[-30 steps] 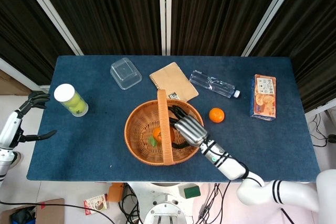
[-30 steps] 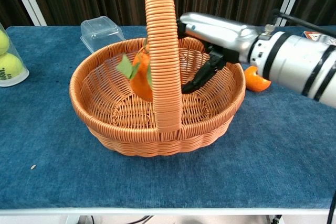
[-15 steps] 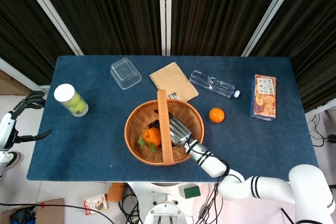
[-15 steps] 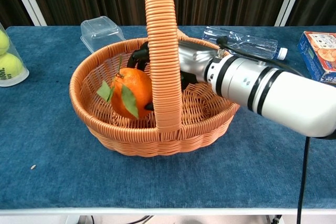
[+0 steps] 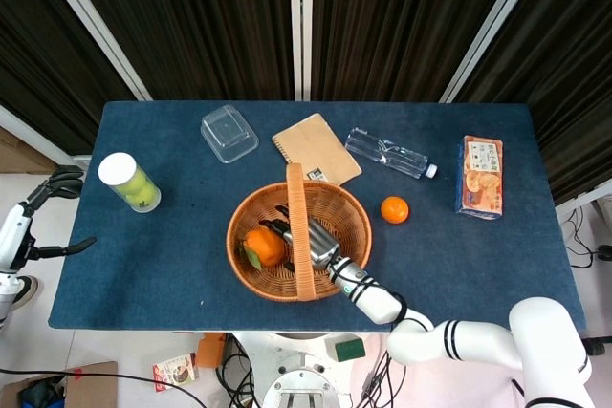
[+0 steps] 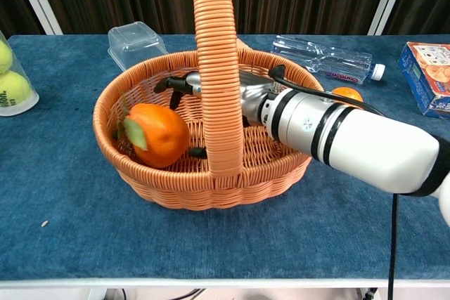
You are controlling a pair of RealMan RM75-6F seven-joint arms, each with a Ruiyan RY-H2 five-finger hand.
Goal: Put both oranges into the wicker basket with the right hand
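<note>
Right hand (image 5: 308, 242) sits inside the wicker basket (image 5: 251, 271), near the centre bottom of the head view, fingers (image 6: 177, 83) spread and holding nothing, partly hidden behind the basket handle (image 6: 214, 68) in the chest view. First orange (image 5: 264, 246), with leaf, rests on the basket floor just beside the fingers, on the left side of the frame from the hand, apparently released. Second orange (image 5: 394, 209) lies on the tabletop (image 5: 478, 265) outside the basket, right of centre in the head view and up-right of the hand; right hand is by far the nearer, so next it likely lifts clear of the handle and goes right. Left hand (image 5: 55, 186) hangs at the far left edge, off the tabletop, fingers apart, holding nothing. Versus 1.0 s ago: the orange has dropped from mid-air by the handle to the left basket floor, and the hand has pushed deeper in.
</note>
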